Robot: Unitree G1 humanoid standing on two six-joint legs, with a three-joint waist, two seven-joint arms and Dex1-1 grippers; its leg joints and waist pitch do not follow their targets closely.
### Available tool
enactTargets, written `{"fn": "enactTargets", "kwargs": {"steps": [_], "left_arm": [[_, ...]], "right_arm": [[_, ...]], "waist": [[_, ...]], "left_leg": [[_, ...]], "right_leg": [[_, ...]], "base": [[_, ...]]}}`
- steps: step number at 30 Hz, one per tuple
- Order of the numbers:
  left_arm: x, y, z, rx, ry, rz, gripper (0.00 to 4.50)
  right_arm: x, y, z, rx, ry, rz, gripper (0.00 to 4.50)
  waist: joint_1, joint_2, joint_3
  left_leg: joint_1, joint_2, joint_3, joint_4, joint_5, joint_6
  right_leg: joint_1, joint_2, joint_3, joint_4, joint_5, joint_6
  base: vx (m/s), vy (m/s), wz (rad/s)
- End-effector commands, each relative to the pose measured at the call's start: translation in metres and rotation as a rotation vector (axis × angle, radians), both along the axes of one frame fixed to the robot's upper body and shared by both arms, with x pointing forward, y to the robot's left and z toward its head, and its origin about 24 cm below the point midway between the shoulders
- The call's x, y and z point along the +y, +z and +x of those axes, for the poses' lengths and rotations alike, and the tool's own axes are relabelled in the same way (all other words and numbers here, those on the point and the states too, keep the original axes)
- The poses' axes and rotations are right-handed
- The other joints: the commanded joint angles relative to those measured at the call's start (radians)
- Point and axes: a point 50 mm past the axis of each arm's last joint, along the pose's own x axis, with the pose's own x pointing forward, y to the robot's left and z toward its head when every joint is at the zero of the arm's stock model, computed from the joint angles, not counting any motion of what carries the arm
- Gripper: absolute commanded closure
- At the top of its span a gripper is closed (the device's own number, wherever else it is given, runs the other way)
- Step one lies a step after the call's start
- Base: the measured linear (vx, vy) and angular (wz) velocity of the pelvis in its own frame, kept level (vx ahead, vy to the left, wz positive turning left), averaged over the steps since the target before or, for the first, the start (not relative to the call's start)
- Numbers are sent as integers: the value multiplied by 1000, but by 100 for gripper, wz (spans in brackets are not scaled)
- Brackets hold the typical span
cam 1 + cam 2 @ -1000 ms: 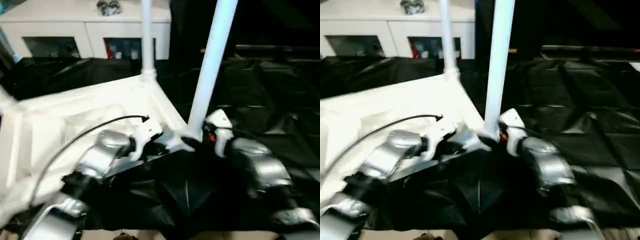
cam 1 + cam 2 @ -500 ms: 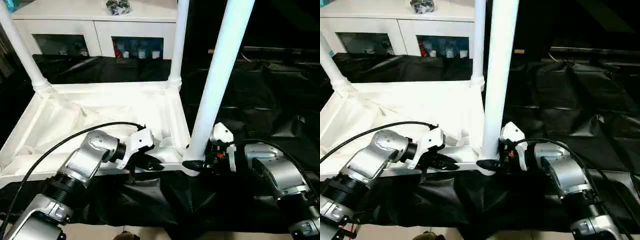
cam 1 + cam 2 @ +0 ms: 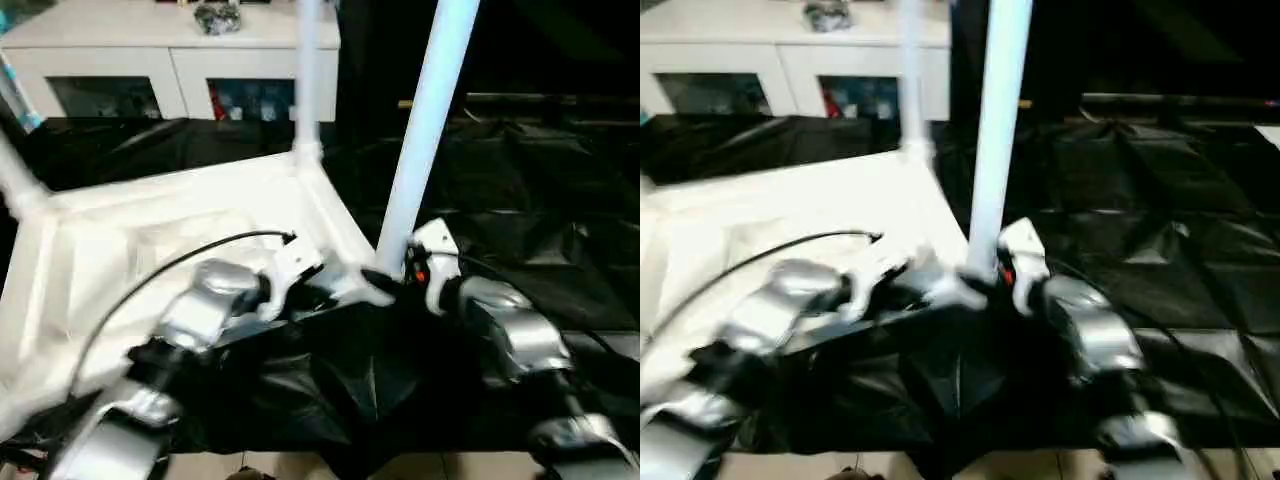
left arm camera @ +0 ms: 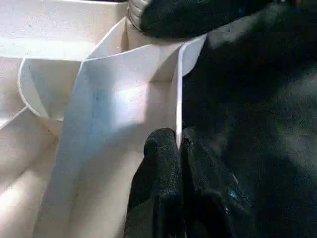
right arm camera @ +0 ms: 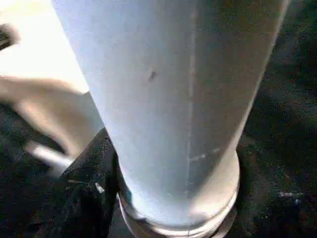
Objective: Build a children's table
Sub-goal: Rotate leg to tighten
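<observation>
While the upturned tabletop [image 3: 180, 225] lies on the black sheet [image 3: 520, 200], the left gripper [image 4: 179, 148] pinches its thin edge wall between closed fingers. The right gripper [image 3: 392, 278] clasps the base of the nearest leg [image 3: 425, 120], standing in its corner socket. A white cabinet [image 3: 170, 60] stands behind.
</observation>
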Motion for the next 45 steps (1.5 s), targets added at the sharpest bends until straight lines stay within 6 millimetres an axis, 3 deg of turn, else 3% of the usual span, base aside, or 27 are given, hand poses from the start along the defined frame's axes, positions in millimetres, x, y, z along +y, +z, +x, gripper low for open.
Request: {"fn": "enactTargets", "kwargs": {"steps": [1,2,5,11,14,18,21,23,26,28,33,40,45], "left_arm": [[-24,17,7,-63,13,-61,450],[-28,17,7,-63,16,-65,450],[-35,18,6,-69,8,-70,450],[-32,17,0,-83,-53,-72,450],[-27,16,-2,-80,-82,-71,450],[-19,16,-7,-72,-147,-67,450],[-9,16,-12,-67,-221,-58,450],[-5,17,-15,-54,-270,-64,450],[-1,18,-18,-55,-314,-60,450],[3,19,-21,-43,-360,-64,450],[13,18,-27,-1,-427,-51,450],[14,16,-23,-21,-393,-45,450],[9,15,-20,-30,-341,-51,450]], "right_arm": [[24,-34,-12,162,-16,-27,177],[27,-35,-11,159,-33,-36,177],[33,-36,-11,147,-26,-34,107],[37,-27,-6,88,28,-21,62],[33,-20,-6,67,80,6,62],[24,-10,-12,30,240,11,62],[15,-3,-26,24,420,4,62],[9,1,-32,36,493,10,62],[4,4,-39,51,563,18,62],[-1,6,-44,66,611,19,62],[-6,6,-51,90,662,0,76],[2,0,-56,114,682,6,136],[5,-5,-51,103,587,10,157]], "waist": [[1,-6,-53],[-1,-5,-52],[0,-5,-54],[-1,-3,-53],[-2,-5,-55],[2,-5,-59],[11,-6,-64],[12,-5,-62],[26,-2,-59],[31,0,-56],[28,0,-54],[31,-5,-57],[30,-6,-55]], "left_leg": [[28,57,-41,-83,-343,-37],[29,57,-40,-84,-342,-36],[29,57,-40,-84,-346,-33],[26,57,-41,-87,-357,-29],[22,58,-41,-87,-346,-19],[20,60,-37,-80,-285,8],[19,59,-33,-71,-203,55],[18,60,-30,-70,-197,66],[22,66,-30,-75,-233,59],[29,68,-30,-78,-274,32],[26,66,-33,-83,-304,4],[24,65,-31,-78,-259,15],[25,65,-32,-78,-265,13]], "right_leg": [[24,-63,38,-96,-354,-179],[21,-62,39,-96,-346,-181],[23,-63,38,-97,-335,-178],[24,-61,38,-96,-323,-176],[30,-61,38,-94,-304,-178],[35,-60,39,-83,-200,-203],[42,-58,36,-72,-78,-241],[41,-57,36,-69,-63,-252],[39,-57,35,-73,-130,-247],[30,-58,37,-79,-186,-244],[30,-60,39,-80,-234,-227],[31,-60,39,-75,-186,-237],[30,-62,40,-79,-218,-230]], "base": [[0,0,0],[0,0,0],[0,0,0],[0,0,0],[0,0,0],[0,0,0],[0,0,0],[0,0,0],[0,0,0],[0,0,0],[0,0,0],[0,0,0],[0,0,0]]}}
